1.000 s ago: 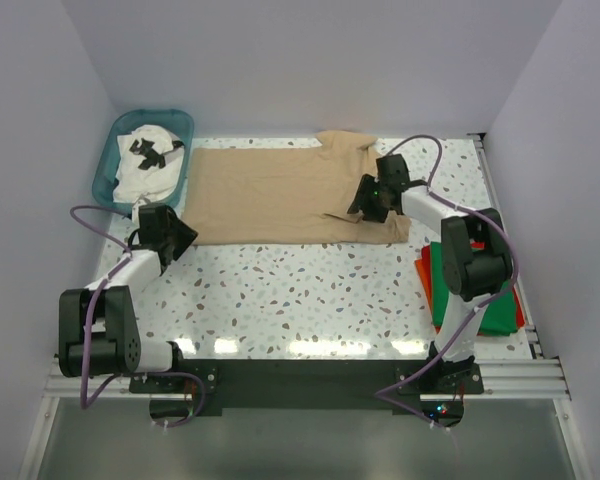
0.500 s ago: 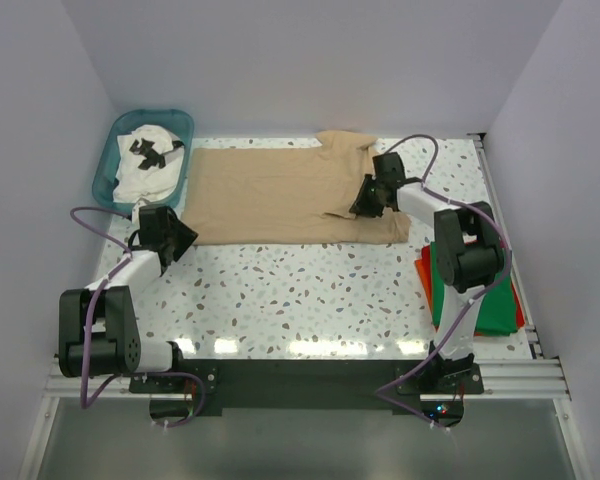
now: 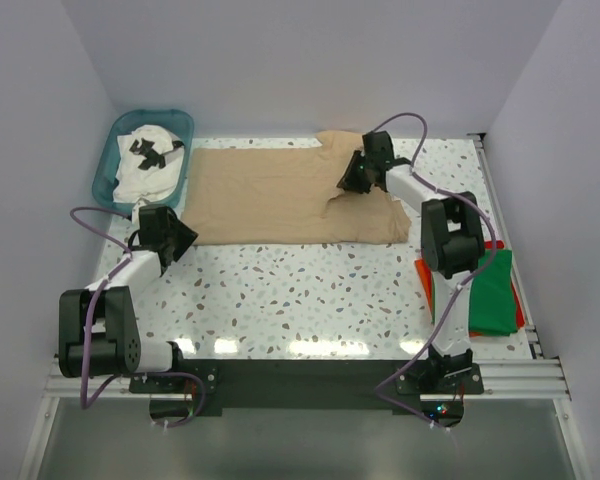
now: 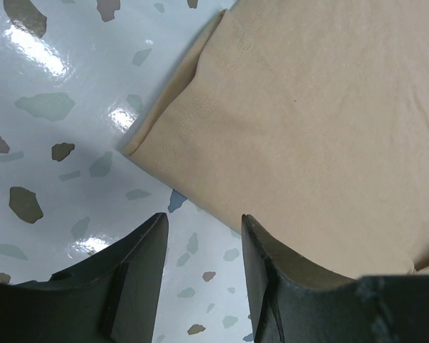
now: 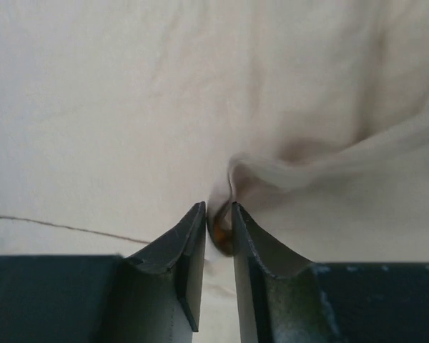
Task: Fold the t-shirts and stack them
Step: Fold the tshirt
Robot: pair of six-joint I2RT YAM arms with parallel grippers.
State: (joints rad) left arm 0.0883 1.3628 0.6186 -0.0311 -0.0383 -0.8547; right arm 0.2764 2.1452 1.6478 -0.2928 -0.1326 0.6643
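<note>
Tan t-shirt (image 3: pixel 270 195): soft matt cloth, stitched hem, creased. Surface (image 3: pixel 310 290): glossy, smooth, speckled stone-look w/ glare spots. Basket (image 3: pixel 102 168): smooth teal plastic. Left fingers (image 4: pixel 139 271): matt black plastic. Green t-shirt (image 3: pixel 495 300): matt cloth.

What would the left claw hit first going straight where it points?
Probably the near edge of the plain tan cloth t-shirt, or the speckled tabletop just before it; depth is unclear.

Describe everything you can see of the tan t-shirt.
The tan t-shirt is plain soft cloth with stitched hems, spread mostly flat across the far part of the speckled table. The right gripper pinches a raised fold near its right end, rumpling it there. The open left gripper hangs by its near left corner.
</note>
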